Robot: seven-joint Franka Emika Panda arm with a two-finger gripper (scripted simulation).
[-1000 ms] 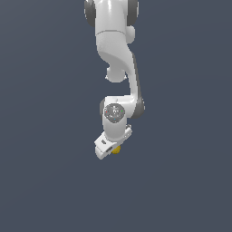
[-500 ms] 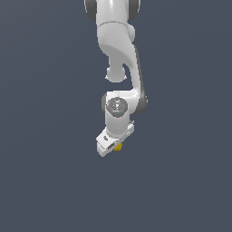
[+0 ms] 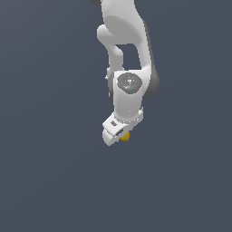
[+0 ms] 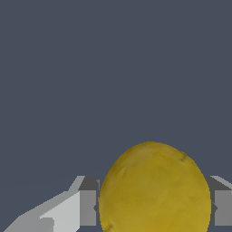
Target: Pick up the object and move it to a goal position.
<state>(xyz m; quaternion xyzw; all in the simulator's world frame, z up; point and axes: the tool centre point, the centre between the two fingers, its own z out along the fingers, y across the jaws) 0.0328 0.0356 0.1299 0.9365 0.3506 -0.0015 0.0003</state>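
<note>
The object is a roundish mustard-yellow lump that fills the space between my two grey fingers in the wrist view, touching both. In the exterior view only a small yellow part of the object peeks out beneath the white gripper head. My gripper is shut on it, and the white arm reaches down from the upper edge of that view. The fingertips themselves are hidden behind the gripper head there.
A plain dark grey-blue surface lies all around the arm in both views. No other objects, containers or edges show.
The arm has shifted slightly toward the exterior view's right and a little upward, carrying the yellow object along in the gripper.
</note>
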